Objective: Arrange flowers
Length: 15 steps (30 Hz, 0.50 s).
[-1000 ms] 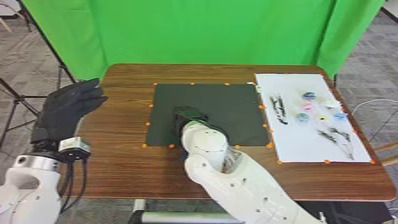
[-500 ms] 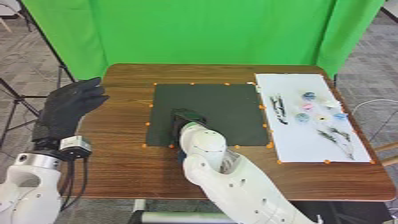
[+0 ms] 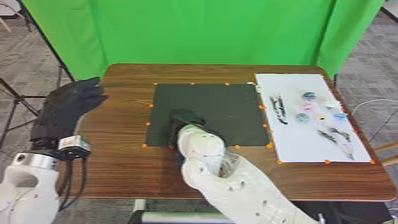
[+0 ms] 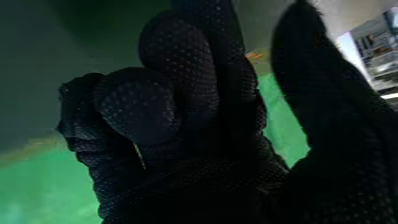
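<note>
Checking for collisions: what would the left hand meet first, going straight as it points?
Probably the tall green cloth backdrop: in the head view the left hand points forward toward it, though height and depth are unclear.

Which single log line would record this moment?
right hand over dark mat | left hand by table's left edge | flowers on white sheet

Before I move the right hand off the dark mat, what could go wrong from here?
The small coloured pieces sit close together on the white sheet, so reaching for one could knock its neighbours. The thin sprigs lie flat near them, so the right hand may struggle to pinch one cleanly.
</note>
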Available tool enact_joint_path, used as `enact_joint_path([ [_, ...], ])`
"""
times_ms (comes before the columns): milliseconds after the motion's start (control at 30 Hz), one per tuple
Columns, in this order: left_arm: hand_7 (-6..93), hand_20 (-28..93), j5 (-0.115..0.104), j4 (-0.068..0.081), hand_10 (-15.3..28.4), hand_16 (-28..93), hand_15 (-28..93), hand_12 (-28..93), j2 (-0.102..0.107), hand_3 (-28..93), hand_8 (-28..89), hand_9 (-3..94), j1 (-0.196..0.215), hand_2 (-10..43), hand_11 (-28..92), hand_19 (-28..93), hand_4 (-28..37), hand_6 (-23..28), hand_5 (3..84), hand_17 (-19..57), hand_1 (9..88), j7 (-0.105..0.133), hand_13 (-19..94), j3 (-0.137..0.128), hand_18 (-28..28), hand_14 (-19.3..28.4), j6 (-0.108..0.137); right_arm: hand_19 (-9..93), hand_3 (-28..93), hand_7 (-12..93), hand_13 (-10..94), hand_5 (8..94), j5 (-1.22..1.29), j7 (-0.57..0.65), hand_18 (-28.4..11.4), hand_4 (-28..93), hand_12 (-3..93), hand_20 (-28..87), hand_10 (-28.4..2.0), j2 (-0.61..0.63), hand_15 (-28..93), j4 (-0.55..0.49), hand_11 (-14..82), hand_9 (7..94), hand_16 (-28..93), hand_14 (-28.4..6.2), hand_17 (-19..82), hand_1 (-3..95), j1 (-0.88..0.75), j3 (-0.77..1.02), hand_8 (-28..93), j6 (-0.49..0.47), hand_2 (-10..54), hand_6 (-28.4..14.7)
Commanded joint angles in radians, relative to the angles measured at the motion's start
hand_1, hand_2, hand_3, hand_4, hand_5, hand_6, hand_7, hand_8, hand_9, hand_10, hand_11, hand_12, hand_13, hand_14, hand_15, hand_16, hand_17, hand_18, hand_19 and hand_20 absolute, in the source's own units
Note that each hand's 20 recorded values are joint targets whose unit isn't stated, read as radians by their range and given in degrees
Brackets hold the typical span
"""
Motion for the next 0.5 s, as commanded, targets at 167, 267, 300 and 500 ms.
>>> enact_joint_path([
  [167,19.9,9,0.1,-0.078,20.7,-14,63,9,-0.055,82,-11,37.2,0.285,3.4,35,60,-21.3,11.9,43.1,-9.8,27.0,-0.005,25,-0.151,22.5,27.0,0.101,93,73,29,75,84.6,-0.225,-0.077,-25.2,-22,28.0,27,-16.8,0.24,72,-0.249,49.7,81.2,27,-15.4,50,30.6,0.171,-0.079,-7,0.01,-3.6,-4.9],
  [267,19.8,9,0.092,-0.091,20.6,-14,63,9,-0.065,82,-11,37.0,0.334,3.4,35,60,-21.6,11.8,43.1,-9.7,27.0,0.023,25,-0.157,22.5,27.0,0.115,93,72,27,72,82.7,-0.199,-0.063,-25.3,-21,28.1,28,-18.3,0.318,73,-0.326,49.6,78.7,27,-17.5,50,30.0,0.147,-0.024,-7,0.036,-2.7,-6.8],
  [300,19.8,9,0.089,-0.091,20.6,-14,63,9,-0.066,82,-11,37.0,0.335,3.4,35,60,-21.6,11.8,43.1,-9.8,27.0,0.03,25,-0.15,22.5,27.0,0.116,93,72,26,71,82.2,-0.195,-0.052,-25.1,-21,28.0,29,-18.6,0.357,73,-0.352,49.5,78.0,27,-17.9,50,30.0,0.13,-0.006,-6,0.068,-2.4,-7.1],
  [500,19.8,9,0.075,-0.106,20.7,-14,63,9,-0.078,82,-11,37.0,0.384,3.4,35,60,-21.7,11.8,43.0,-9.7,26.7,0.075,25,-0.126,22.5,27.0,0.133,93,72,20,67,77.1,-0.167,-0.019,-23.7,-20,23.4,31,-21.8,0.546,73,-0.481,39.9,74.0,23,-18.9,48,29.7,-0.104,0.219,-7,0.148,-1.1,-9.5],
])
